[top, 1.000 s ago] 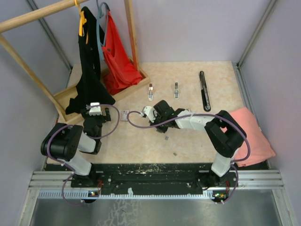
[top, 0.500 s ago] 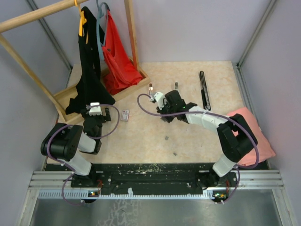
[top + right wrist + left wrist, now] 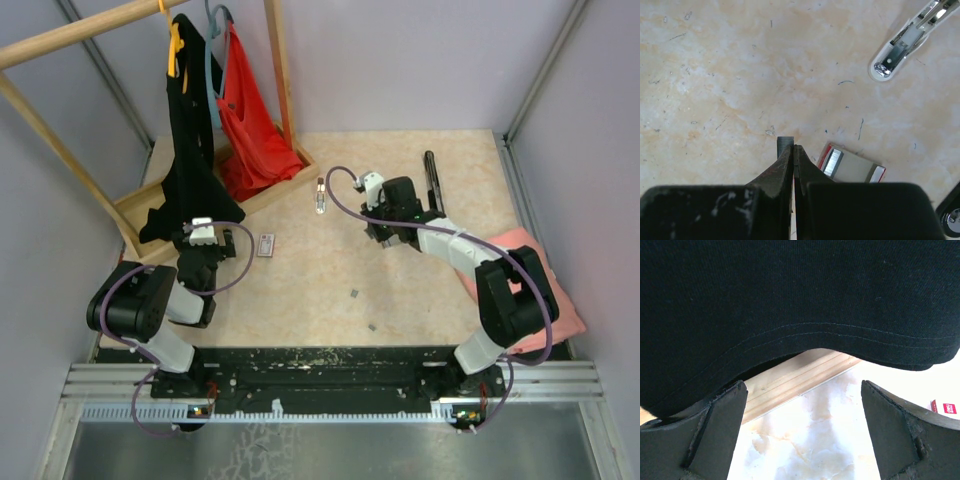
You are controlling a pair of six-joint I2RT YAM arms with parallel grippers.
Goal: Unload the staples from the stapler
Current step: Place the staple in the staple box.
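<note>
My right jaws, shut on a small grey staple strip, had swung across the tabletop (image 3: pixel 300 290) toward the stapler (image 3: pixel 430 172); it lay just right of them; left jaws stood wide, empty; unloading was under way.

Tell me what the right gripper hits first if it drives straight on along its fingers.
Likely the bare tabletop: the shut right gripper aims at open marbled surface. The small red-edged box lies just right of that line, the silvery clip farther right.
</note>
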